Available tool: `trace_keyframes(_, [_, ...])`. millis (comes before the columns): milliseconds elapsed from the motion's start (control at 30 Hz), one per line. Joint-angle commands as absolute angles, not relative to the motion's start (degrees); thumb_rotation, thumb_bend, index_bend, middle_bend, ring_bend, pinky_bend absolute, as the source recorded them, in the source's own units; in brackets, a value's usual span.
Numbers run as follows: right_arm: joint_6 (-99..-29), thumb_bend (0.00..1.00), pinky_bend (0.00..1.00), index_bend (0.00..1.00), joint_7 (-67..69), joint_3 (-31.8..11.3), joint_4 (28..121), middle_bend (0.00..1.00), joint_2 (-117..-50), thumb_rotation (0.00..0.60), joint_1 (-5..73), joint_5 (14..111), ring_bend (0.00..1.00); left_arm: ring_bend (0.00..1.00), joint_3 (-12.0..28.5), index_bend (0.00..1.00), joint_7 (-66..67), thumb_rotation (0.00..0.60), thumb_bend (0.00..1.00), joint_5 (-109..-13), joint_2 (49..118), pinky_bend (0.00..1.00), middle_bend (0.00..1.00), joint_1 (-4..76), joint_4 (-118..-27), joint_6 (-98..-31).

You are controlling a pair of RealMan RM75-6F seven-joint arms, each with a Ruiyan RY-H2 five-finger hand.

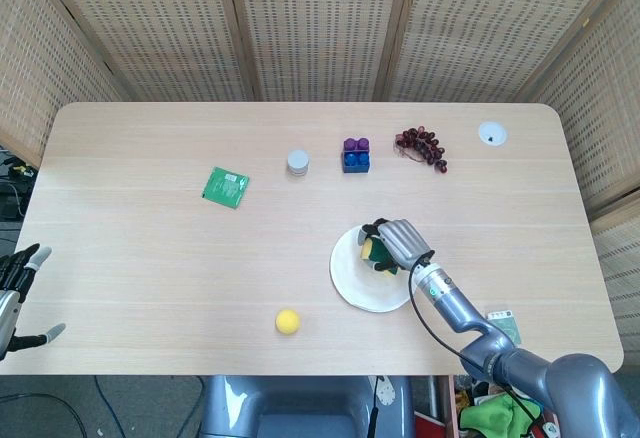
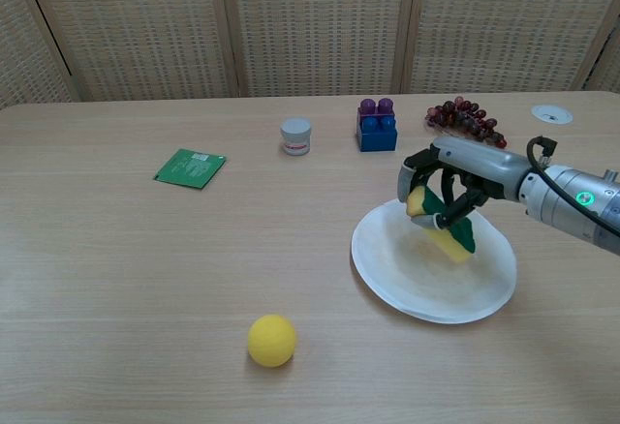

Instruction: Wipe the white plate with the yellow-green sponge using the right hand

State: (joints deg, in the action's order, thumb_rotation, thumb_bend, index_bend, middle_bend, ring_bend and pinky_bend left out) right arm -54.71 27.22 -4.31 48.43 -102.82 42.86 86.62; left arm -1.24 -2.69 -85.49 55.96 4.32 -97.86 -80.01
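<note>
Closest to the robot there's a yellow ball point(image 2: 271, 339) sitting alone on the light wood surface point(image 2: 145, 259), near the front edge. The left robot hand point(image 1: 14, 288) only shows in the head view, hanging off the left end of the surface with its fingers spread and nothing in them.

A bit further in and to the right is the white plate point(image 2: 407, 279), lying flat. The right robot hand point(image 2: 448, 180) is over its far rim, fingers curled around the yellow-green sponge point(image 2: 441, 226). The sponge hangs tilted under the fingers, yellow side toward the plate and green on top. From the chest view its lower corner looks right at the plate's far part, but I honestly can't tell if it's pressing on it or just above it. In the head view the hand covers most of the sponge.

Just off the front right corner, the head view shows a small green and white card point(image 1: 503, 324).

Going further back: a green packet point(image 2: 190, 167) lies flat on the left, then a small white jar point(image 2: 295, 136) about mid-surface, and just to its right a blue block with a purple block stacked on it point(image 2: 376, 125). Right of that is a bunch of dark red grapes point(image 2: 467, 119), and a white round disc point(image 2: 551, 113) sits near the far right corner. Wicker screens point(image 2: 310, 17) stand behind it all.
</note>
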Motion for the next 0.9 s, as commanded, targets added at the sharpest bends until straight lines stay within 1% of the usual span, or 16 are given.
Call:
trace_keyframes(33, [-53.6, 0.33, 0.54, 0.46, 26.3, -4.5, 46.9, 0.51, -103.9, 0.600, 43.0, 85.8, 0.36, 0.00, -1.2, 0.00, -2.8, 0.600, 0.00, -85.4, 55.9, 0.00, 0.00, 4.4, -97.8, -79.8])
trace_keyframes(233, [-51.7, 0.34, 0.54, 0.46, 27.3, -4.0, 44.2, 0.51, -105.5, 0.600, 42.7, 85.1, 0.36, 0.00, -1.1, 0.00, -2.8, 0.600, 0.00, -85.2, 56.0, 0.00, 0.00, 4.4, -97.7, -79.8])
trace_keyframes(467, [-51.2, 0.42, 0.54, 0.47, 30.8, -2.1, 41.3, 0.51, -106.7, 0.600, 42.1, 86.4, 0.36, 0.00, -1.0, 0.00, -2.1, 0.600, 0.00, -84.9, 56.3, 0.00, 0.00, 4.6, -97.6, -79.6])
trace_keyframes(567, [-51.6, 0.43, 0.54, 0.47, 32.7, -1.4, 40.1, 0.51, -107.2, 0.600, 42.0, 87.3, 0.36, 0.00, -1.1, 0.00, -1.8, 0.600, 0.00, -84.9, 56.4, 0.00, 0.00, 4.5, -97.6, -79.6])
trace_keyframes(800, [-54.6, 0.43, 0.54, 0.47, 35.2, -1.4, 40.8, 0.51, -105.9, 0.600, 41.7, 88.5, 0.36, 0.00, -1.1, 0.00, -2.0, 0.600, 0.00, -85.0, 56.4, 0.00, 0.00, 4.5, -97.7, -79.6])
trace_keyframes(900, [-58.1, 0.43, 0.54, 0.47, 36.3, -2.0, 44.2, 0.51, -103.0, 0.600, 41.3, 89.2, 0.36, 0.00, -1.1, 0.00, -2.4, 0.600, 0.00, -85.2, 56.3, 0.00, 0.00, 4.6, -97.5, -79.7])
